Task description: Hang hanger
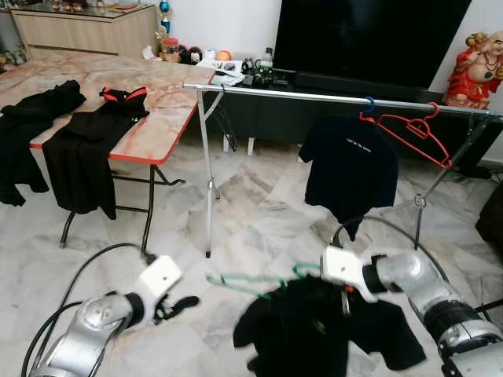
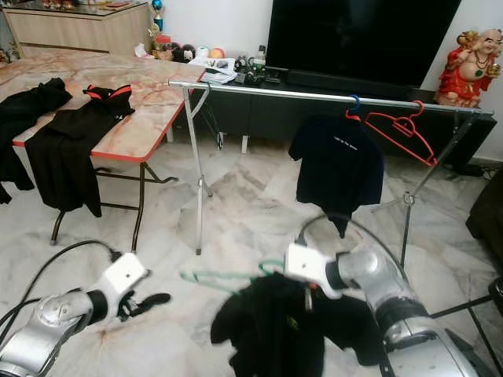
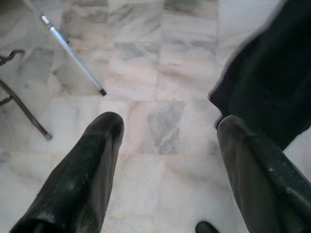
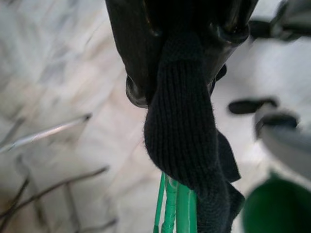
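In the left eye view, the green hanger with its black garment hangs low centre from the right gripper, below the rail across the upper frame. The left wrist view shows the left gripper wide apart, empty, over the floor. The right wrist view shows fingers clamped on knit collar and green wire. The cloth is soft and swings; gripping near the stiff hook seems safest.

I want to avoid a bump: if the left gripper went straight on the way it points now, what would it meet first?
Judging by its wrist view, the open left gripper points down at the bare marble floor, so probably that first. The black shirt lies just to one side; depth is unclear.
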Controlling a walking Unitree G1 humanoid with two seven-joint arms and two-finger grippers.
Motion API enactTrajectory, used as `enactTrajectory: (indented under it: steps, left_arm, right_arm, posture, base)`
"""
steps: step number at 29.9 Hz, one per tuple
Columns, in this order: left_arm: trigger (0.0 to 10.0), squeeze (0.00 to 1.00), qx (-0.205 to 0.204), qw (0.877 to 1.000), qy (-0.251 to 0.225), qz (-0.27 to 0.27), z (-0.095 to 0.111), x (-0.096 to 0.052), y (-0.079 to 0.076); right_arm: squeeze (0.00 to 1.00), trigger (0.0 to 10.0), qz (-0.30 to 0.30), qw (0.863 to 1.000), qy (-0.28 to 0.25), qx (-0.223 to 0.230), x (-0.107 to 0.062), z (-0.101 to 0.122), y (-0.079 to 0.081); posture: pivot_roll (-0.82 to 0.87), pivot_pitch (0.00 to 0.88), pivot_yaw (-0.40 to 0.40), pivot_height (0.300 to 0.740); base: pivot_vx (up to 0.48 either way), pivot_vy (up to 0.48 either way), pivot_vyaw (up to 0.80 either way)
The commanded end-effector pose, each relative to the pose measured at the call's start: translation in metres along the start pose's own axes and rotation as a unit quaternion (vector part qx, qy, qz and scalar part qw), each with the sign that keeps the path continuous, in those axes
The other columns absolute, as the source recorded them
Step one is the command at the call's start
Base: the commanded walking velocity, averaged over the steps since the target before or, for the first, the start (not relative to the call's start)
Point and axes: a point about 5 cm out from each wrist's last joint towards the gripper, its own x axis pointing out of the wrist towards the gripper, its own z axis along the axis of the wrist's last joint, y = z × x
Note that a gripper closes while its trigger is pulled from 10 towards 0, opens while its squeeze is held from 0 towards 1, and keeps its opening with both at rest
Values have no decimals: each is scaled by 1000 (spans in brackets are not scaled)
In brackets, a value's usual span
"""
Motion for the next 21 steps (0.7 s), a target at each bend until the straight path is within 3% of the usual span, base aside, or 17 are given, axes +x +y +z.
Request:
enactTrajectory:
  steps: [1,2,3,12,21]
  left_arm:
    - [10000,153,-18,1000,-17,17,0,3,-1]
    - [10000,35,-31,999,-18,18,-3,5,-3]
    - [10000,0,-41,999,-18,15,-6,7,-7]
    - [10000,0,-91,996,-5,14,-26,17,-15]
    - [10000,0,-105,994,3,4,-32,23,-18]
  right_arm:
    - [0,0,-8,999,-33,-35,-3,20,-10]
    - [0,0,-6,998,-36,-47,-2,24,-10]
    - [0,0,-5,998,-39,-57,-1,28,-11]
    - [0,0,20,991,-84,-107,2,58,-14]
    - [0,0,34,987,-91,-126,5,67,-13]
  posture:
    - [219,0,-110,740]
    - [214,0,-107,740]
    - [214,0,-107,740]
    - [210,0,-111,740]
    - [205,0,-117,740]
  base:
    - [0,0,0]
    - [0,0,0]
    - [0,0,0]
    - [0,0,0]
    - [0,0,0]
